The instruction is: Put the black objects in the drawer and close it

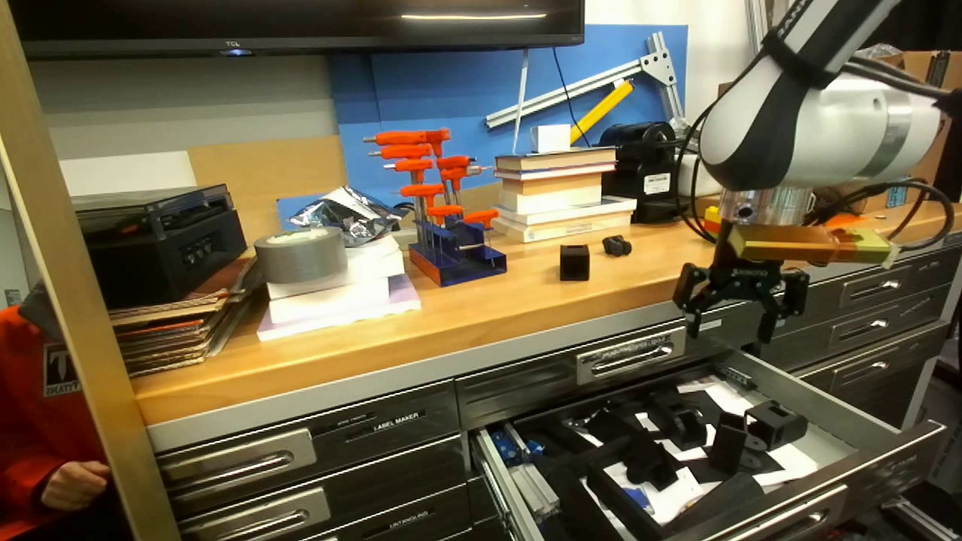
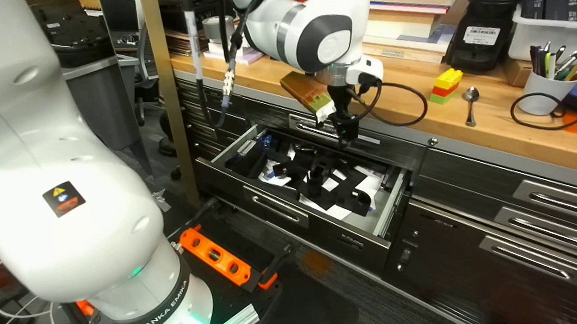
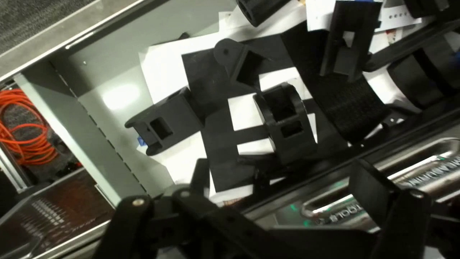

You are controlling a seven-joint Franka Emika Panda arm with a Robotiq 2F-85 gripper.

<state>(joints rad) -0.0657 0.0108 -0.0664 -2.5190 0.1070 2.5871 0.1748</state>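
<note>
the drawer (image 2: pixel 320 228) stands pulled out in both exterior views, its long axis parallel to the edge of the worktop (image 1: pixel 518 299) and its bar handle (image 2: pixel 275 208) facing away from that edge. above the drawer's rear part hangs the gripper (image 1: pixel 729 332), its two fingers spread well apart and pointing down toward the drawer. inside the drawer, near a side wall (image 3: pixel 86 140), a forked black block (image 3: pixel 179 118) lies with its long axis parallel to the drawer front, both prongs aimed at that wall. farther from the wall, a rounded black piece (image 3: pixel 294 142) lies lengthwise from front to back of the drawer. white paper (image 3: pixel 161 73) shows around both. on the worktop, higher than the drawer and behind it, a black cube (image 1: pixel 574 263) sits flat; near it, farther back from the drawer, rests a small black piece (image 1: pixel 617 246), too unclear to tell which way it points.
</note>
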